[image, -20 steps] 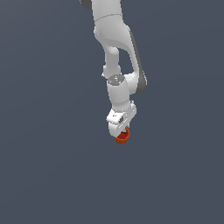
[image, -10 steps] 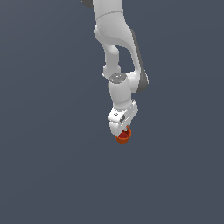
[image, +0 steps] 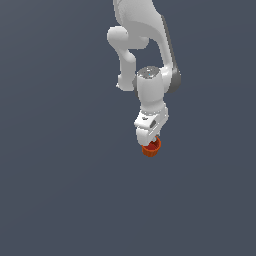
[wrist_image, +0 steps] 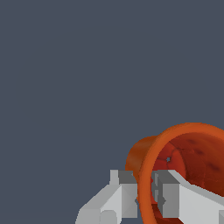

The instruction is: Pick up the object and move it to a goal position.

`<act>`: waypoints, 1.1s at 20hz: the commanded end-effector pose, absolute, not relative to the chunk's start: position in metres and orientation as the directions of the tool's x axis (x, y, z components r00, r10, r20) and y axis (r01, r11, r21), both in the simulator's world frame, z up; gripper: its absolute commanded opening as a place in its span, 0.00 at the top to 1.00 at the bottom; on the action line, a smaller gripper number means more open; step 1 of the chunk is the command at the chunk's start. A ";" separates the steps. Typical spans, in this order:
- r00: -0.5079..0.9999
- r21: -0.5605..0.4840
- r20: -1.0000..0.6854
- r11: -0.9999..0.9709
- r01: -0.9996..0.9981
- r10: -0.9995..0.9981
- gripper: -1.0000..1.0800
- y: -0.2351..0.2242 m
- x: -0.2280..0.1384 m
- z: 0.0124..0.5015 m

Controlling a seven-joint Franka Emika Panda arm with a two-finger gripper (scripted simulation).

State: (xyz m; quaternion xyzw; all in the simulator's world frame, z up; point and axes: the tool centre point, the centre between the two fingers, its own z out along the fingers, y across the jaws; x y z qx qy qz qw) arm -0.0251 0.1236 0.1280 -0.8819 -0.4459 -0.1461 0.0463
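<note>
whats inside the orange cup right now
One finger of the tool reaches inside the cup, pinching its rim against the outer finger. Otherwise the visible interior looks empty; the lower part is out of frame.

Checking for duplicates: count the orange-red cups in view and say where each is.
1. The orange-red cup sits at the pincer, one finger inside its rim and one outside. No other shows in either view.
</note>
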 end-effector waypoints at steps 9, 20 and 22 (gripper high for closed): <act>0.558 0.052 0.300 -0.597 0.801 0.774 1.00 0.203 -0.046 0.228; 0.557 0.052 0.300 -0.597 0.801 0.774 1.00 0.262 -0.058 0.304; 0.557 0.051 0.301 -0.597 0.801 0.774 1.00 0.267 -0.059 0.310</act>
